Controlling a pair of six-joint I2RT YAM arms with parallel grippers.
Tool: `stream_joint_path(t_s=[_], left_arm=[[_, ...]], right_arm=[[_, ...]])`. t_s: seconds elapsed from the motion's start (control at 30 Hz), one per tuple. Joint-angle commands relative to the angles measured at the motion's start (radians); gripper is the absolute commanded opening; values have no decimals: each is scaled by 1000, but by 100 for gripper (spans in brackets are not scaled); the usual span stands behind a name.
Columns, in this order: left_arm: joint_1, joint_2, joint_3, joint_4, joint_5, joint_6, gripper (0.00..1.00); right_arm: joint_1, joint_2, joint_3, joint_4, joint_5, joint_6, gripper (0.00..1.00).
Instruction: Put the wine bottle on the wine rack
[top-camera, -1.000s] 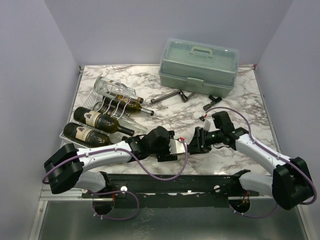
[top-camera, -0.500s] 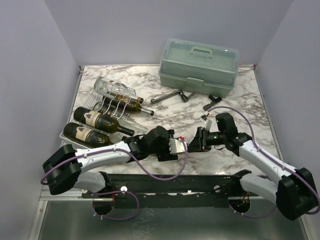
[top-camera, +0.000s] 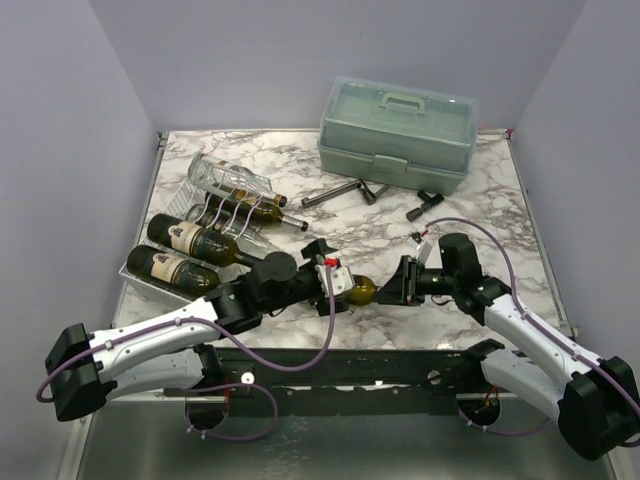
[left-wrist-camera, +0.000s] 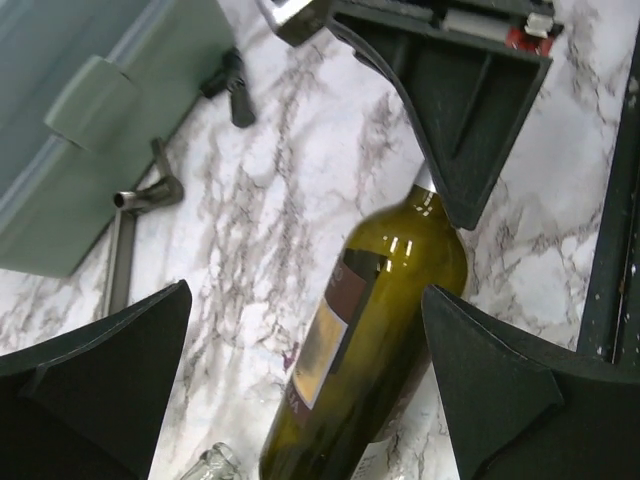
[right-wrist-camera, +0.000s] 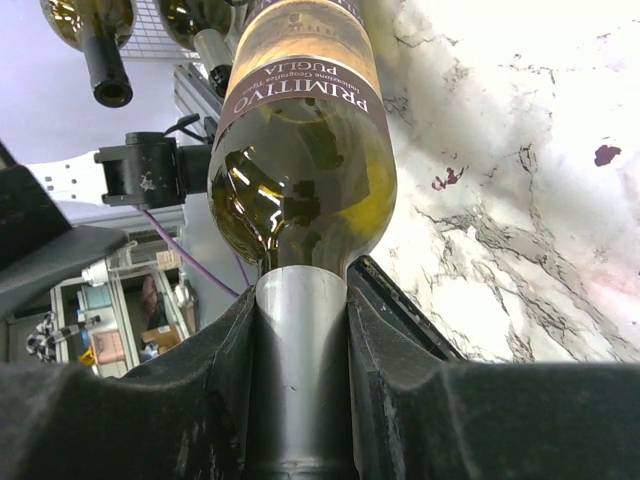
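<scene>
The wine rack (top-camera: 183, 205) is set well to the left of both grippers; the wine bottle (left-wrist-camera: 345, 350) is held between them.
The bottle's foil-capped neck is clamped in the right gripper (right-wrist-camera: 299, 288); its body is untouched, below the widely spread fingers of the left gripper (left-wrist-camera: 305, 288).

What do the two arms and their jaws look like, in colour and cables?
The left arm and right arm have white link covers with black joints. A purple cable runs along each. The jaws are matt black, wedge-shaped plastic.
</scene>
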Motion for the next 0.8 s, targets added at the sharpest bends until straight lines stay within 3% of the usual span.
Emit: stream_joint_path(t_s=[0.0, 0.2, 0.33, 0.47, 0.77], left_arm=[[2, -105, -28, 123, -148, -74, 99], [35, -102, 81, 150, -398, -115, 99], [50, -59, 205, 152, -492, -101, 99], [86, -5, 286, 178, -532, -99, 99], [203, 46, 317, 266, -538, -162, 99]], right_arm=[[-4, -49, 5, 86, -15, 33, 0], [-3, -69, 11, 148, -51, 87, 0], [-3, -72, 15, 207, -55, 138, 1], [-3, -76, 23, 219, -31, 196, 0], [-3, -151, 76, 182, 0, 259, 1]])
